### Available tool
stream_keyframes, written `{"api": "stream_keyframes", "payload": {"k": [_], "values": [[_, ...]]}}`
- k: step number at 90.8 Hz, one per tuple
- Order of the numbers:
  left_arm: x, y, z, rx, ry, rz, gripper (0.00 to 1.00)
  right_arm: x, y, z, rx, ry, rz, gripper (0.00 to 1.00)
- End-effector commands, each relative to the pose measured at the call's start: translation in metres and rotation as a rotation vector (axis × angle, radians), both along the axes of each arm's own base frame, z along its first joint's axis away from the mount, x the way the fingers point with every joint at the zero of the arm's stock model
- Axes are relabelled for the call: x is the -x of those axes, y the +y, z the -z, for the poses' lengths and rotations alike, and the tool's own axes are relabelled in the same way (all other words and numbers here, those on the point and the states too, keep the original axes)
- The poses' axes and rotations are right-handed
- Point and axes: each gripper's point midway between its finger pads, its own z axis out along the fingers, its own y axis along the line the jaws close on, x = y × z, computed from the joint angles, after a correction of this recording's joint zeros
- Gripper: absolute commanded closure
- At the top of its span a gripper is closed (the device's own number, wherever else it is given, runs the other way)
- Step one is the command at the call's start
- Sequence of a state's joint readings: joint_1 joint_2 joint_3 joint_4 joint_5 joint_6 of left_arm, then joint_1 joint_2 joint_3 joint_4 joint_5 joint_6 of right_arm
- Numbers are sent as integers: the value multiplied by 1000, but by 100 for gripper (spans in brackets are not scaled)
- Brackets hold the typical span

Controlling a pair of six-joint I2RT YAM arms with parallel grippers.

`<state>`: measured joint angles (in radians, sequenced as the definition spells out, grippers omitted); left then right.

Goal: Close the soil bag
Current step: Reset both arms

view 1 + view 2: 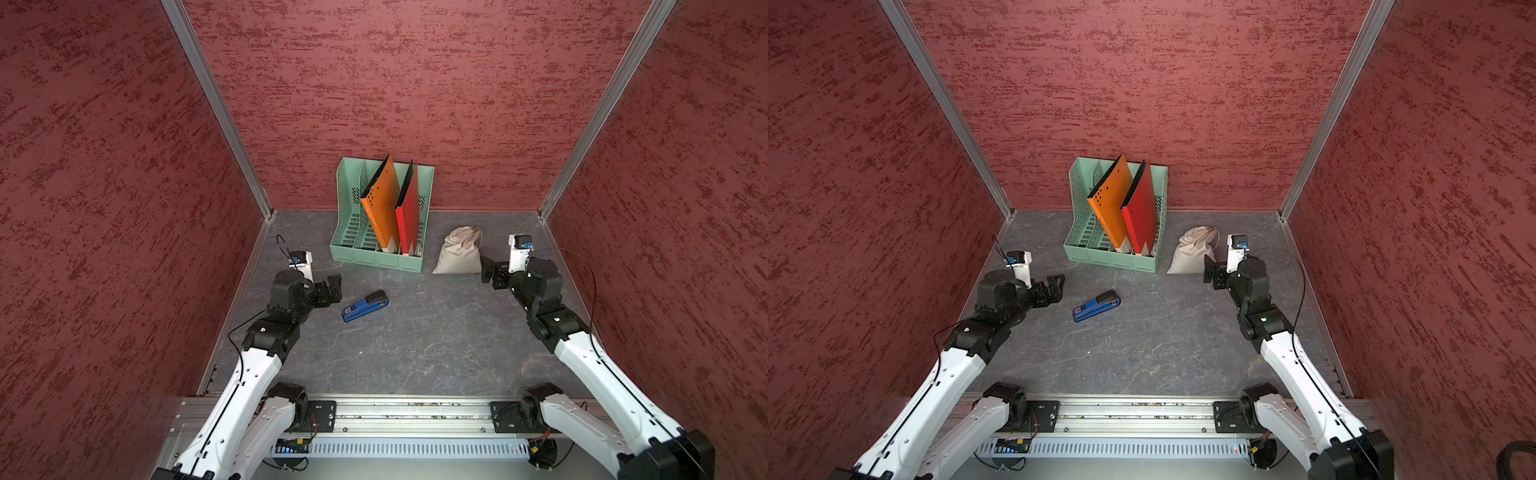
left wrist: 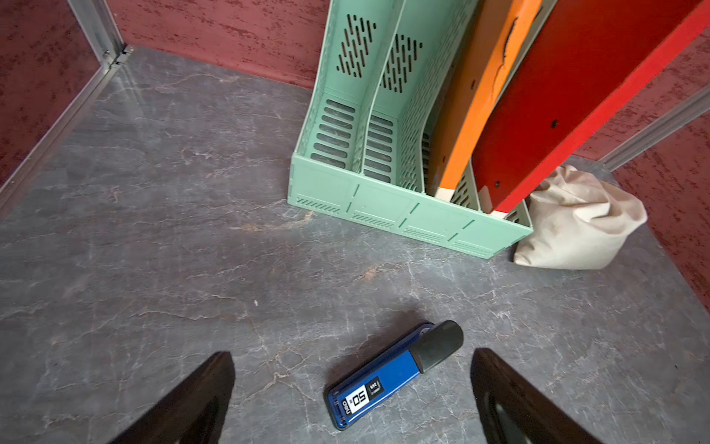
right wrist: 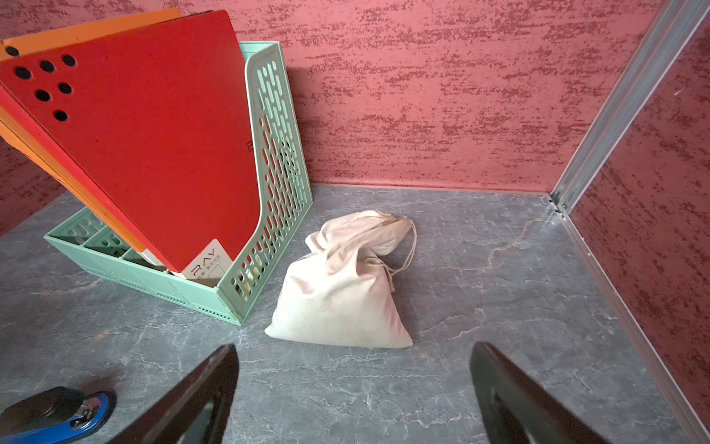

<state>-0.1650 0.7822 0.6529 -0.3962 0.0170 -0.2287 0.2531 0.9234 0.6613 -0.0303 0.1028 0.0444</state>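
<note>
The soil bag [image 1: 459,251] [image 1: 1195,251] is a cream cloth sack on the grey table, just right of the green file rack. In the right wrist view the soil bag [image 3: 345,284] slumps with its neck folded over and thin cords [image 3: 409,251] trailing on one side. My right gripper [image 1: 488,272] [image 1: 1210,272] [image 3: 353,369] hovers open close to the bag's right front corner, nothing between its fingers. My left gripper [image 1: 332,289] [image 1: 1054,289] [image 2: 351,369] is open at the left, far from the bag. The bag [image 2: 580,223] shows partly behind the rack in the left wrist view.
A green file rack [image 1: 376,255] [image 1: 1111,257] holds an orange folder [image 1: 380,199] and a red folder [image 1: 409,208] at the back centre. A blue stapler [image 1: 365,306] [image 1: 1096,306] [image 2: 392,378] lies in front of my left gripper. Red walls enclose three sides.
</note>
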Motion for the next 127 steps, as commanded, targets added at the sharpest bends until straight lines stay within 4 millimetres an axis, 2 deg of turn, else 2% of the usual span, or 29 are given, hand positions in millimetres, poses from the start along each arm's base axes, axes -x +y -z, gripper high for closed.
{"api": "stream_keyframes", "payload": {"k": [1, 49, 71, 98, 127], "values": [[-2, 11, 4, -29, -18, -33, 0, -3, -9, -5, 28, -73, 37, 2], [-8, 49, 16, -20, -69, -168, 0, -12, -17, 37, 66, -56, 82, 2], [-12, 62, 31, -5, -87, -211, 0, -15, -24, 53, 42, -43, 97, 2], [-33, 73, 38, -23, -190, -214, 0, -33, -34, 71, 24, -26, 107, 2], [-50, 88, 61, -108, -205, -208, 0, -47, -49, 95, 7, -12, 117, 2]]}}
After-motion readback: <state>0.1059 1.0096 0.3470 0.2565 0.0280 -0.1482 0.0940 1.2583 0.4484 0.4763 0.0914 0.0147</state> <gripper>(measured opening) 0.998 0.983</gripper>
